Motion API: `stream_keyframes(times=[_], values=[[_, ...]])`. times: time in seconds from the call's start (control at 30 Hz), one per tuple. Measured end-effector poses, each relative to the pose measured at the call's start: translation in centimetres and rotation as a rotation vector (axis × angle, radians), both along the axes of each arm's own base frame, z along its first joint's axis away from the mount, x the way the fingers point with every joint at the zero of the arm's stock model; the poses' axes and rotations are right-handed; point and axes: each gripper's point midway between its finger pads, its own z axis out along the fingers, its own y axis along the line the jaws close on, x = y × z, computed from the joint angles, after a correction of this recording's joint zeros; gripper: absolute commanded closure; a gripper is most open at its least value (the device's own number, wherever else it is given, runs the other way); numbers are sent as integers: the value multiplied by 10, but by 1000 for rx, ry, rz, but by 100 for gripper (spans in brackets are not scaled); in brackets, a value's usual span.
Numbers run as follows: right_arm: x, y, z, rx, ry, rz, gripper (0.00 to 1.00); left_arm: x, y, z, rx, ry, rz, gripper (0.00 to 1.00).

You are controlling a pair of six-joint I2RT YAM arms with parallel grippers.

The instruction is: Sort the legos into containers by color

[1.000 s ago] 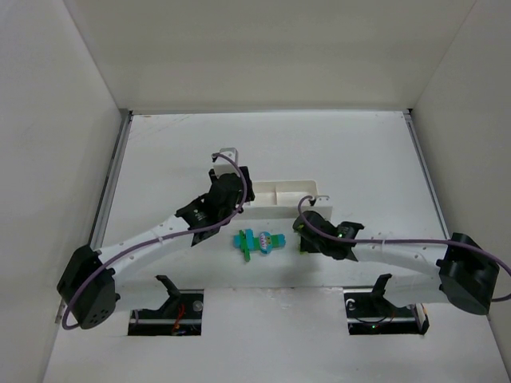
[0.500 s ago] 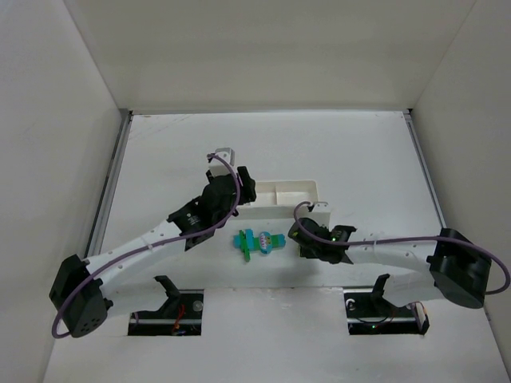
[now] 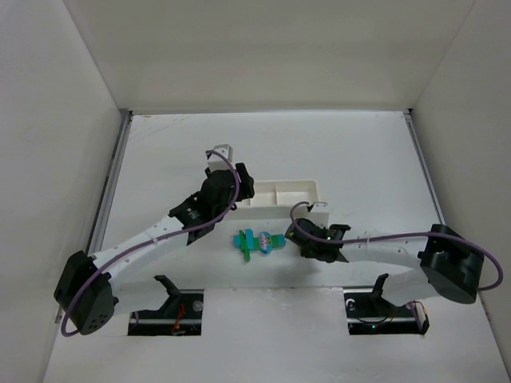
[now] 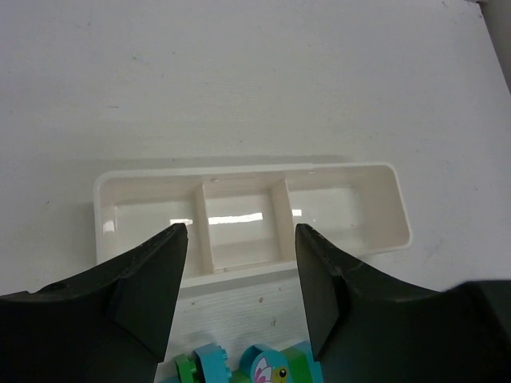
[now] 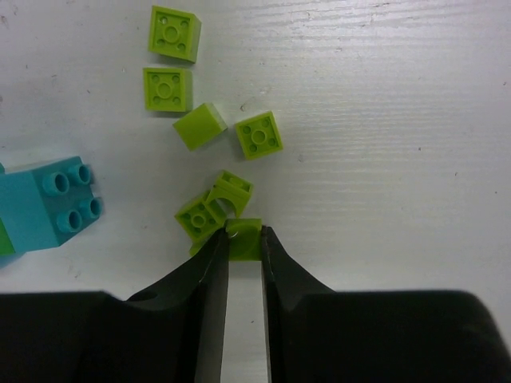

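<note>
The right hand [image 5: 243, 249] is clamped on a yellow-green brick [image 5: 244, 238], pinched between its fingertips at the lower centre of the right wrist view. Whether that brick is off the bench [image 5: 383, 120] cannot be told. Just up and left of it sit two more yellow-green pieces [image 5: 209, 206], touching each other, one of them arched. Higher in the frame four loose yellow-green cubes [image 5: 259, 134] lie scattered, three with studs up and one tipped on its side. At the left edge a cyan brick [image 5: 57, 203] shows four studs.

In the top view the cluster [image 3: 258, 242] of cyan and green bricks lies on the bench at the centre of the frame, just left of the right hand and just below the tray [image 3: 275, 191].

The left hand [image 4: 239, 231] hangs with its fingers part open, over the left end of the tray. In its wrist view the top of the cluster shows at the bottom edge between the fingers, with a pink-and-white printed piece on it. Beyond lies the white tray, lengthwise across the frame. It is divided into three compartments, the middle one narrower than the two ends.
</note>
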Motion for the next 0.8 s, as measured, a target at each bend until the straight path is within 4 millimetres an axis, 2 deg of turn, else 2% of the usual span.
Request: stream_keyframes(times=[0.13,0.23,0.37,0.43,0.5,0.63,0.7,0.8], values=[[-4,-7,15,-1,-17,4,81,1,4,-3,-5,8,13,47],[2,0,51,65,-78,20,80,0,13,-10,-12,25,37,49],[36,40,114,217,-208,78,81,-4,43,-14,-47,37,129,51],[57,67,139,290,-262,117,81,-5,64,-10,-79,29,197,51],[79,93,155,335,-304,157,81,-9,87,-4,-128,12,272,51],[121,149,163,379,-339,234,81,-22,127,-3,-214,-16,396,54],[139,173,155,387,-336,267,81,-28,134,-7,-228,-13,415,55],[156,201,135,382,-312,303,81,-34,133,-13,-229,5,405,58]])
